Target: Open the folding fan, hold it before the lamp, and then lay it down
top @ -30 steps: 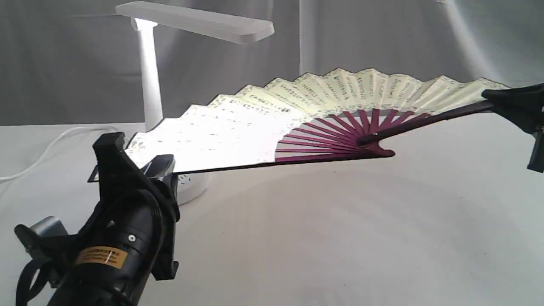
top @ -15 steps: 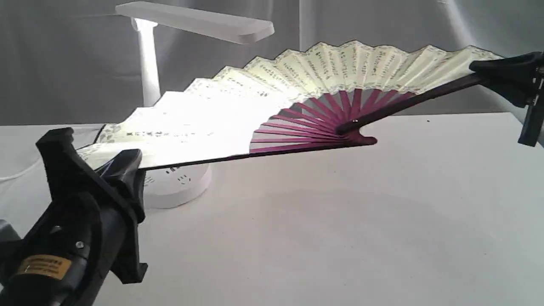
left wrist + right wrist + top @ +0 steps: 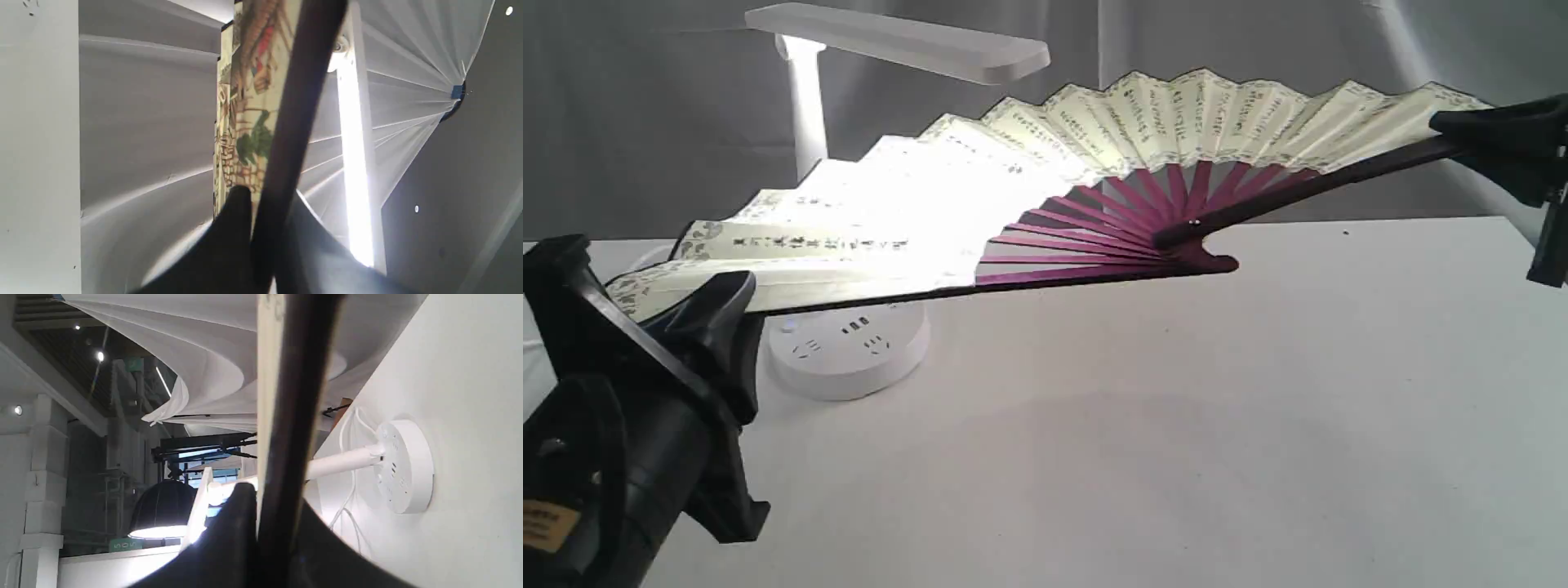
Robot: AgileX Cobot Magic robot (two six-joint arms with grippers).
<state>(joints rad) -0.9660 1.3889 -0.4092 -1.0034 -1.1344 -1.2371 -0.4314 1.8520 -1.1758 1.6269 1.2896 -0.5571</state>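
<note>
Left black gripper (image 3: 645, 298) and right black gripper (image 3: 1462, 143) each clamp a dark outer rib of the cream calligraphy folding fan (image 3: 1094, 147), spread wide in mid-air at four o'clock of the white plastic desk lamp (image 3: 907, 41). Overstretching could tear the pleats. Since a second ago the leaf tilts more upright and the left gripper has drawn toward nine o'clock

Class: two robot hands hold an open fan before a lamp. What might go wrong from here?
The left hand and right hand each pinch only an outer rib of the fan; pulling wider may tear the paper. One end hangs close to the lamp; lowering it there may knock the lamp.
</note>
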